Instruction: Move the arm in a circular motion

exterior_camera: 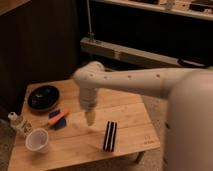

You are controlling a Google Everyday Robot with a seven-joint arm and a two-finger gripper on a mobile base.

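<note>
Overhead, my arm spans the counter, pincer mid-counter, grip state unclear, white cup front-left, black bowl beyond.

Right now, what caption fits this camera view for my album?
Cream-white tubular robot arm hangs its small beige gripper over a low wooden table.

Below the end effector, the table bears a black bowl, white cup, bottle, orange-blue item and black block.

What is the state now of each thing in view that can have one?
arm: stretched over the table, bent downward at its end.
gripper: at the arm's tip, pointing down over the table.
white cup: upright, opening up.
black bowl: upright.
black block: lying flat.
</note>
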